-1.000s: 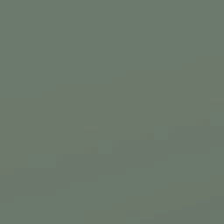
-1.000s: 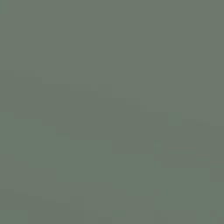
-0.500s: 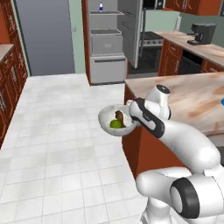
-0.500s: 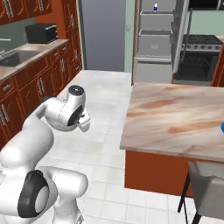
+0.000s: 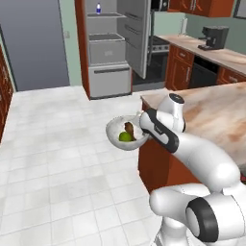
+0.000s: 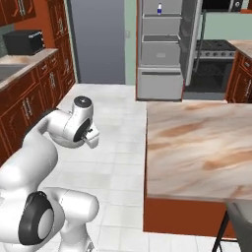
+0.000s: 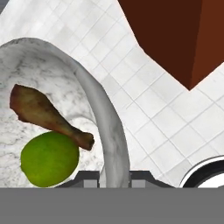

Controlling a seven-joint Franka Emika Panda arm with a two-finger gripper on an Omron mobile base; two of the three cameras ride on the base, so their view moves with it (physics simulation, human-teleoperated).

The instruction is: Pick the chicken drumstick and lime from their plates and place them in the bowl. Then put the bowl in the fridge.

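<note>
Bowl in my grip, held above the kitchen floor

My gripper (image 7: 113, 177) has its jaws pinched narrow on the rim of the bowl (image 5: 115, 135), carried over the white tiles just off the island counter (image 5: 216, 110). Inside lie the lime (image 7: 49, 159) at 7 o'clock and the chicken drumstick (image 7: 43, 113) touching it above. The fridge (image 5: 108, 45) stands open at 12 o'clock.

bowl (image 7: 111, 131) cropped left, claw (image 7: 114, 176) tips barely visible
</note>
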